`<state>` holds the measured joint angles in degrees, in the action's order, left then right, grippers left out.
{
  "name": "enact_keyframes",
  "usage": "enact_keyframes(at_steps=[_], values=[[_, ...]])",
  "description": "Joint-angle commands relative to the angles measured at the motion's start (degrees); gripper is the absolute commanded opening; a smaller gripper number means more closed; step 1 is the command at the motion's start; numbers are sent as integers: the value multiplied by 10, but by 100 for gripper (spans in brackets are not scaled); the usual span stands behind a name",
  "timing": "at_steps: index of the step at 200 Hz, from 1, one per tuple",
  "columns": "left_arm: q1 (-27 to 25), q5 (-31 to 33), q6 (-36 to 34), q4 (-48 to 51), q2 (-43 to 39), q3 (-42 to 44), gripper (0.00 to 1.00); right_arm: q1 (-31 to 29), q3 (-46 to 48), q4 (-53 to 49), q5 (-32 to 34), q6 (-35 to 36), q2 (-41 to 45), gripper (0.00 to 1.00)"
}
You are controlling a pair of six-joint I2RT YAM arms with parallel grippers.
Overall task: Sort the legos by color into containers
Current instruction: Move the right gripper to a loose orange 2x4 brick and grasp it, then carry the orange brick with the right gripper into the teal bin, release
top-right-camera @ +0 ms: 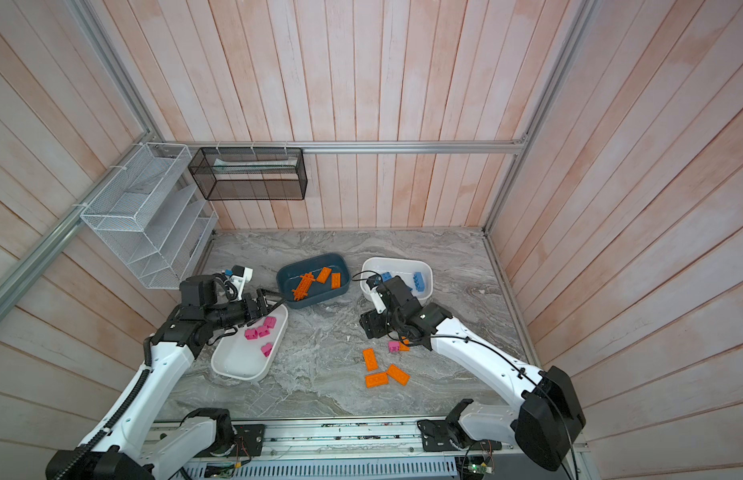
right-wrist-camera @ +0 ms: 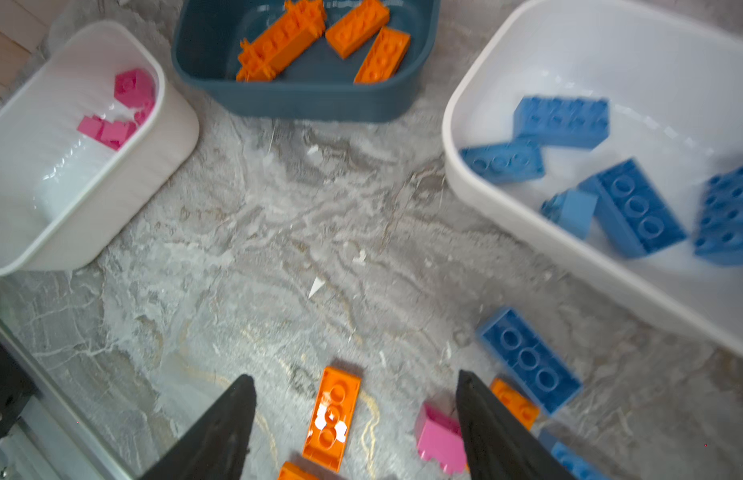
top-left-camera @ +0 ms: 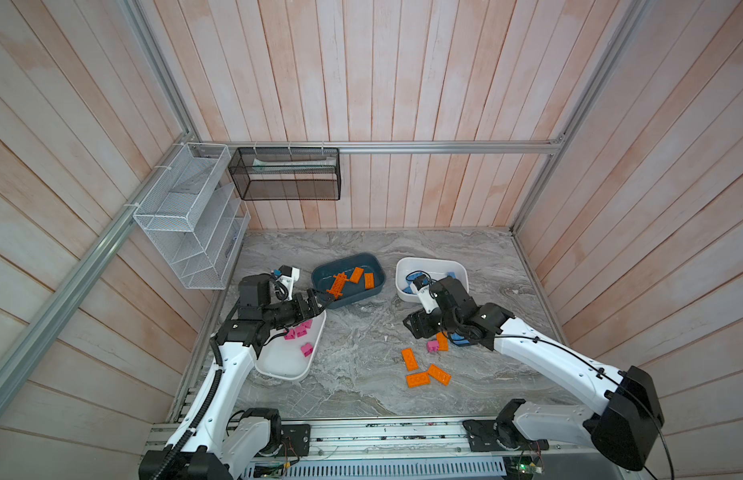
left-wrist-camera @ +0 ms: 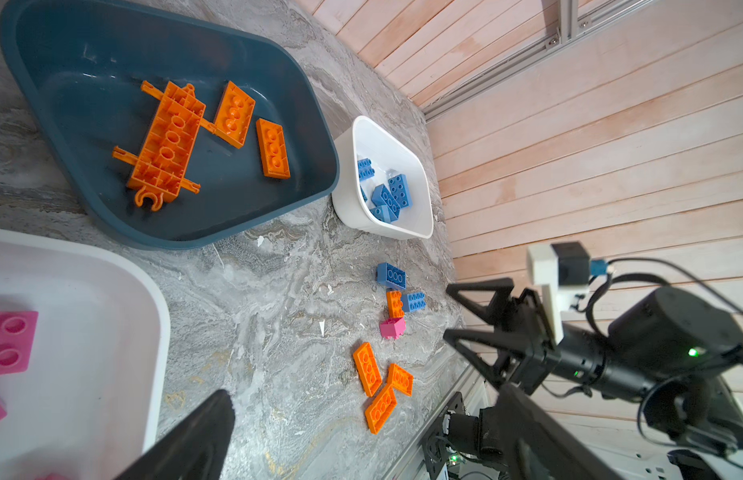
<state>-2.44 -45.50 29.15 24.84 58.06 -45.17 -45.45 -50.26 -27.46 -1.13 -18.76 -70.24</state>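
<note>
Left gripper (top-left-camera: 326, 302), jaws spread, empty, at teal tub (top-left-camera: 357, 300) rim, right gripper (left-wrist-camera: 446, 311), jaws spread, empty, over loose legos (top-left-camera: 409, 359) right of desk (top-left-camera: 361, 353) centre.

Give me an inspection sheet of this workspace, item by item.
Surface: grey marbled tabletop.
Job's things: dark teal tub holds three orange pieces; white tub by the right arm holds blue bricks; white tub by the left arm holds pink bricks. On the tabletop: four stray orange bricks, one stray pink brick, two stray blue bricks.
Clutter: a few small white flecks.
Grippers: left gripper open, empty, near the dark teal tub's rim; right gripper open, empty, above the stray bricks.
Cables: black cable along the right arm; ribbed conduit along the left arm.
Surroundings: plank walls, aluminium frame, white wire-mesh rack, black wire-mesh basket.
</note>
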Motion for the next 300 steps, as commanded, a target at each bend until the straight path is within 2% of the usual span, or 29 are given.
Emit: enact_keyframes(at_steps=[1,37,72,138,183,198,220,237,275,300], values=[[-2,-14,-11,-12,3,12,100,-42,41,-14,44,-140,4,78],[-1,-21,-7,-17,0,17,100,-78,55,-6,71,-181,-52,77],[-2,-20,-5,-18,-8,26,100,-93,41,14,74,-184,-121,74],[-2,-21,-6,-21,-8,29,100,-119,18,-4,100,-207,-208,53],[-2,-21,-8,-20,-8,26,100,-126,-8,-50,126,-205,-230,30],[-2,-21,-8,-18,-9,26,100,-125,-27,-73,143,-196,-232,25],[-2,-19,-11,-10,-11,19,100,-124,-70,-105,180,-177,-223,24],[-3,-13,-15,-1,-11,11,100,-109,-108,-102,184,-147,-214,24],[-1,-2,-15,12,-17,0,100,-67,-167,43,129,-80,-217,24],[0,2,-16,23,-22,-6,100,-40,-254,86,79,-44,-275,25]])
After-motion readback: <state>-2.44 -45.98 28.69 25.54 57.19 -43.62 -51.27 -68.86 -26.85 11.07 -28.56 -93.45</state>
